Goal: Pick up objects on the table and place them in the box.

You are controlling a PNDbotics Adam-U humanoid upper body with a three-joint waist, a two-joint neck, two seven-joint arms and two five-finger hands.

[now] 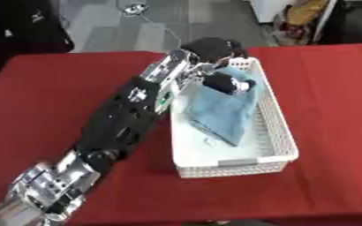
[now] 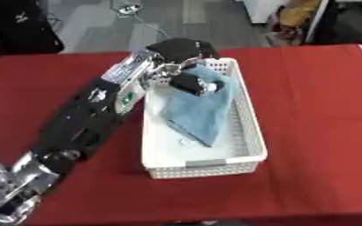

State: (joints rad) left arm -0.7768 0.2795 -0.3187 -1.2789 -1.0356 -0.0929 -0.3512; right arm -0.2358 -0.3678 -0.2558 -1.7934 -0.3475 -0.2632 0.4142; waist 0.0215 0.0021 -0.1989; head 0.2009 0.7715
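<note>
A white rectangular plastic basket with slotted walls [image 1: 280,132] is seen standing on a table covered in red cloth [image 1: 53,92]. A light blue folded cloth [image 1: 224,112] is draped inside the basket, its upper end raised near the far end and its lower part resting on the basket floor. The left hand [image 1: 219,66], black with silver joints, is reached over the basket's far end, and its fingers [image 2: 190,84] are open above the cloth's upper edge.
</note>
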